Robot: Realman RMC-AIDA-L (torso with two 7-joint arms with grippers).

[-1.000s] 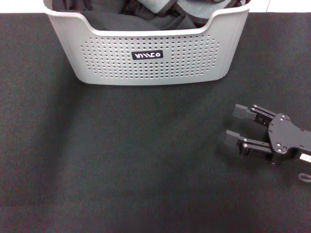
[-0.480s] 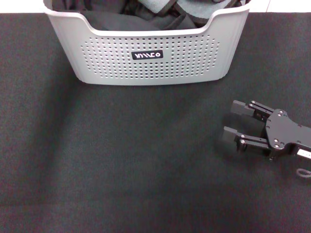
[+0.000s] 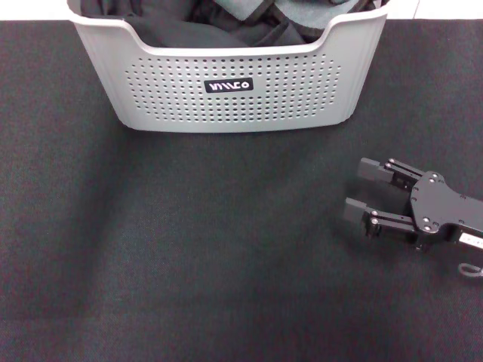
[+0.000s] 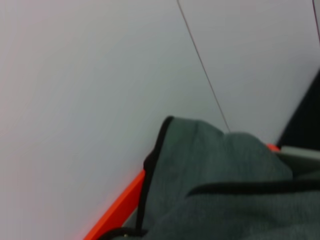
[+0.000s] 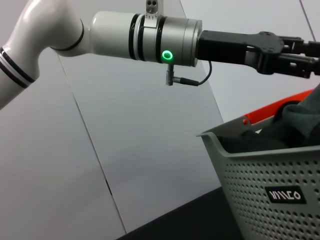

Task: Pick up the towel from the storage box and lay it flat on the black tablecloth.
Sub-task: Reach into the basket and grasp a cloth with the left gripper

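The left gripper (image 5: 305, 50) reached out above the light grey perforated plastic storage box (image 3: 234, 98), its fingers spread, while the right gripper (image 3: 361, 190) hung spread and empty above the speckled black tablecloth (image 3: 189, 249), well apart from the box. The grey, black-edged towel (image 4: 225, 175) sat heaped in the box among dark garments (image 3: 173, 30). A grab there would likely have caught a black garment too, or pinched only a fold so that the towel came out bunched.
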